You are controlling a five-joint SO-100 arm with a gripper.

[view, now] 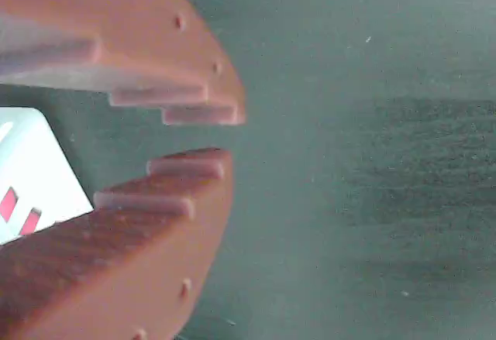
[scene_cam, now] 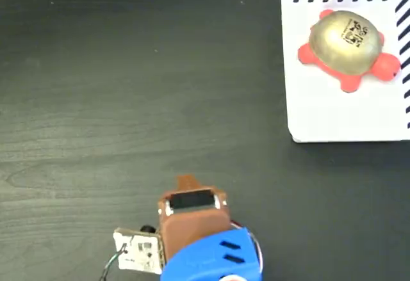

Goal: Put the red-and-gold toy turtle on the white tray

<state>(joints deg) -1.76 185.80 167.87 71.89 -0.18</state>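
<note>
Little left to spoil here, judging by the layout. Find the turtle (scene_cam: 348,43) lying on the tray (scene_cam: 333,118), shell up, in the upper part toward the right-hand striped edge in the fixed view, head close to that edge but seemingly inside it. Find the gripper (scene_cam: 187,182) well apart from both, low over the dark table (scene_cam: 128,70) near the bottom of that view. In the wrist view, note the gripper (view: 225,135) nearly closed, with only a thin gap at the tips and nothing between them.

Main risk: going back toward the tray without need. Could clip the shell and push the turtle over the nearby right edge. Could also catch the tray's lower left corner and slide the whole thing. Cannot tell from these views whether the tray grips the table or slips freely. Safest to treat the placement as apparently done and keep clear.
</note>
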